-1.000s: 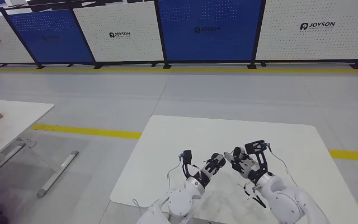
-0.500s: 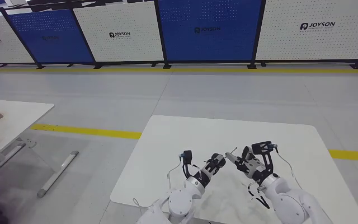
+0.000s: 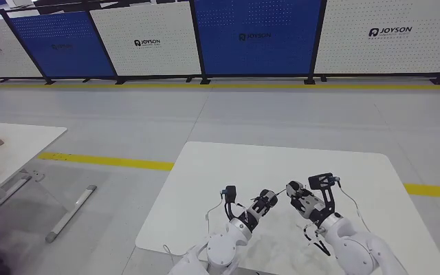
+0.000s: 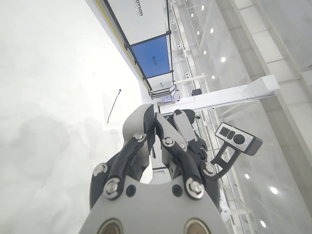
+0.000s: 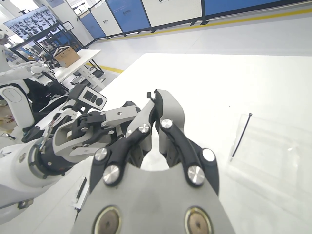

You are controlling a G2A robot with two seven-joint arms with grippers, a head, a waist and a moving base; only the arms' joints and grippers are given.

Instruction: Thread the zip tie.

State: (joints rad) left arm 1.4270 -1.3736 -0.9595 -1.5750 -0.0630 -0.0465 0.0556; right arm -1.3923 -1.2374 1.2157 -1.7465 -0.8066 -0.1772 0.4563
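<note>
My right gripper (image 5: 154, 97) is shut, and a small black end of a zip tie (image 5: 148, 95) sticks out at its fingertips. My left gripper (image 4: 154, 113) is shut too, with a thin dark strip (image 4: 153, 151) running down between its fingers. Both grippers hover tip to tip over the near middle of the white table (image 3: 275, 161), left gripper (image 3: 267, 200) beside right gripper (image 3: 294, 190). Each wrist view shows the other arm's gripper just behind its own fingertips.
A second black zip tie (image 5: 241, 135) lies flat on a clear plastic sheet (image 5: 268, 142) on the table, a short way beyond the grippers; it is the same zip tie (image 4: 113, 105) in the left wrist view. Another white table (image 3: 20, 141) stands off to the left.
The right gripper pulled a little away to the right, showing a thin black tip, and now stands a small gap away from the left gripper. The left arm barely moved.
</note>
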